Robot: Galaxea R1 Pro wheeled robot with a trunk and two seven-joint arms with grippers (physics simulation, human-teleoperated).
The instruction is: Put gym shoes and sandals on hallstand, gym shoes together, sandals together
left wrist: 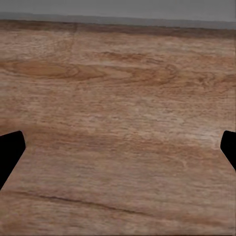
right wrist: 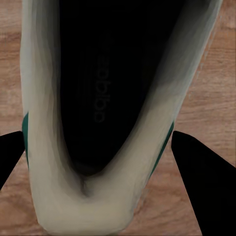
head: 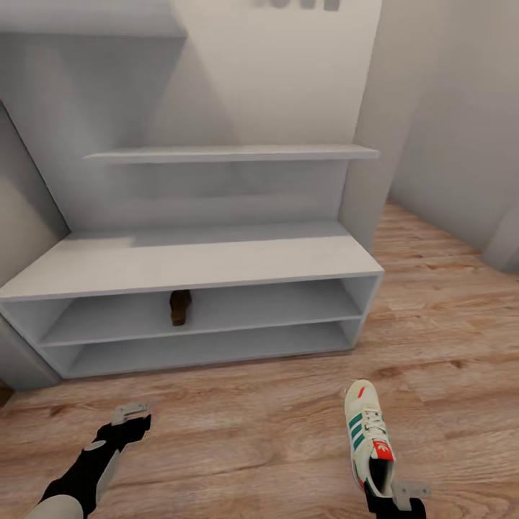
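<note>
Wood floor (head: 238, 432) meets the rack (head: 194, 263), where one sandal (head: 180, 306) sits on a shelf, while the right gripper (head: 393, 497) clamps a shoe (head: 367, 432) and the left gripper (head: 130, 417) is spread apart.

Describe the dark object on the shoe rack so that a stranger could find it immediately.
Look at the pale grey-white hallstand against the wall and find its low bench with two open shelves. On the upper open shelf, left of the middle, lies a dark brown sandal. It is the one dark thing on the rack.
</note>
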